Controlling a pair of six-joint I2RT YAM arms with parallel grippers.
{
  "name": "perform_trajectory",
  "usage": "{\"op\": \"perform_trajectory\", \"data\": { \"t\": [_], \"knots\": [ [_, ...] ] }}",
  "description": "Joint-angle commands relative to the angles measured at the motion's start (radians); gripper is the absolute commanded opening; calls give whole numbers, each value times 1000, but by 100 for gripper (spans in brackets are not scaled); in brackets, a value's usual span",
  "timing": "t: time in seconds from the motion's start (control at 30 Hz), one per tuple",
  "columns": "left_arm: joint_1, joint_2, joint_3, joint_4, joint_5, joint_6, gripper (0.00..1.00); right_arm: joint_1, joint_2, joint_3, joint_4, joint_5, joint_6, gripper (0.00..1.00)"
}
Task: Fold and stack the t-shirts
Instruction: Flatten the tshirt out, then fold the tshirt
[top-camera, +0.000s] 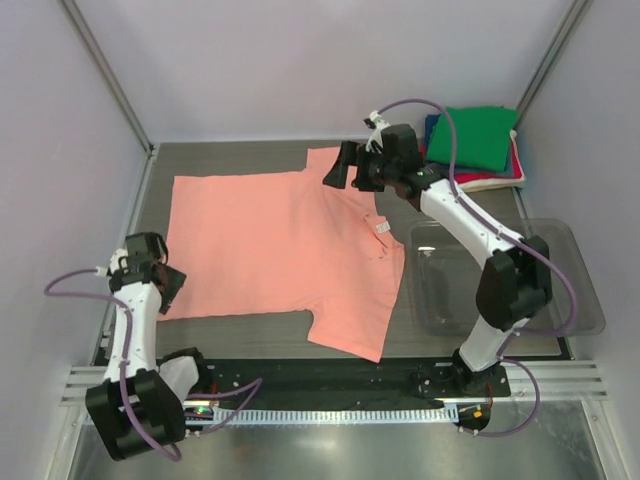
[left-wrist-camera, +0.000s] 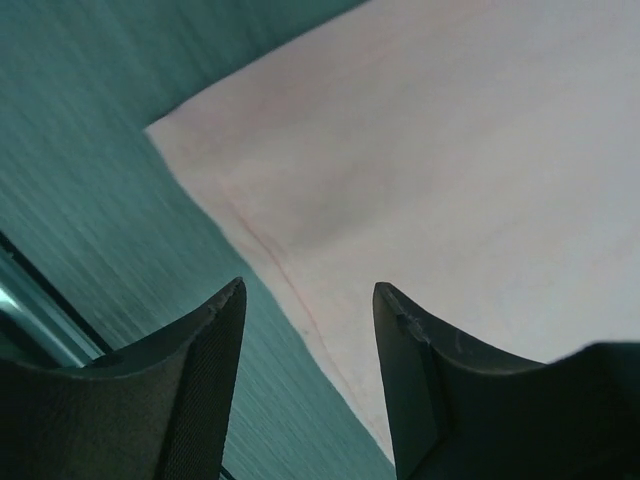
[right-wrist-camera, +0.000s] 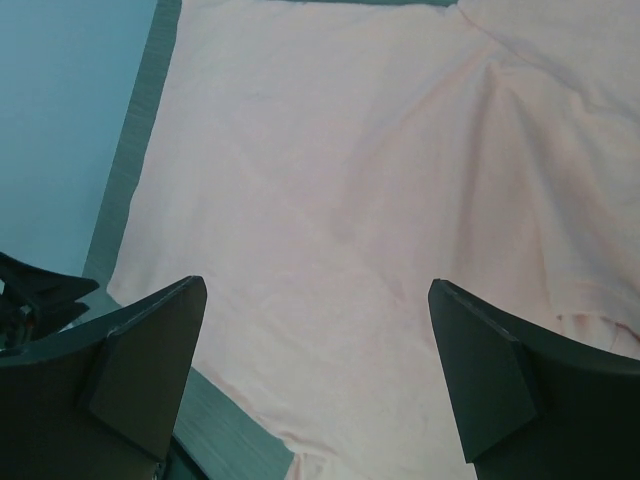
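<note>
Left wrist: shirt (left-wrist-camera: 450, 180) edge under pincer (left-wrist-camera: 310, 288) (jaws parted).

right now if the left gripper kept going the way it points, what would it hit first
Most likely the salmon-pink t-shirt: the left gripper, jaws open, points at its hem near a corner, with the table showing just beside. Depth is unclear, but nothing else shows in between.

A dark grey, wood-grained desk (top-camera: 230, 160) sits boxed in by plain pale walls: a back wall (top-camera: 330, 60), a left wall (top-camera: 50, 150) and a right wall (top-camera: 605, 130). Thin metal struts (top-camera: 110, 75) slant up from both far corners. An aluminium rail (top-camera: 575, 378) runs along the near edge, with a brushed metal sheet (top-camera: 330, 450) below it. The light is soft and even, with no hard shadows.
</note>
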Motion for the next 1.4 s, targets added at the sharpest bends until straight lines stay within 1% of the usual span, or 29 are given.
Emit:
{"op": "perform_trajectory", "data": {
  "t": [0.0,0.07,0.13,0.2,0.23,0.3,0.33,0.4,0.47,0.63,0.8,0.87,1.03,1.1,1.13,1.17,1.23,1.27,1.37],
  "knots": [
    [125,-84,-83,34,25,-72,54,9,-98,-193,95,-32,38,100],
    [124,-136,-79,10,-6,-104,54,12,-153,-279,108,-45,48,100],
    [127,-180,-92,4,-58,-159,54,23,-174,-319,121,-66,54,100],
    [136,-193,-135,27,-84,-184,53,29,-201,-360,119,-79,55,100],
    [159,-191,-160,42,-86,-190,53,35,-208,-386,121,-91,54,100],
    [188,-176,-186,79,-84,-195,52,40,-233,-413,121,-99,58,99],
    [229,-165,-197,94,-57,-190,52,43,-242,-423,121,-100,59,100],
    [272,-134,-230,122,-34,-175,52,48,-276,-459,119,-106,57,100],
    [285,-118,-229,133,-34,-169,52,52,-302,-492,118,-103,55,100],
    [371,-79,-267,192,-15,-150,52,54,-358,-535,84,-114,37,100],
    [401,-16,-316,293,-12,-139,52,54,-400,-575,58,-119,26,100],
    [405,4,-342,323,-6,-135,49,55,-421,-598,44,-112,20,100],
    [405,2,-344,369,8,-130,45,61,-481,-678,-2,-24,16,100],
    [405,2,-353,399,21,-133,40,80,-513,-701,-28,13,25,100],
    [405,4,-364,412,31,-133,38,116,-526,-725,-34,41,31,100],
    [405,13,-369,421,37,-133,32,136,-536,-735,-43,88,35,100],
    [405,22,-376,447,46,-130,23,185,-566,-752,-95,144,51,100],
    [405,25,-379,456,57,-127,15,231,-576,-755,-144,211,58,100],
    [405,17,-392,479,66,-123,1,293,-632,-787,-232,317,114,100]
  ]
}}
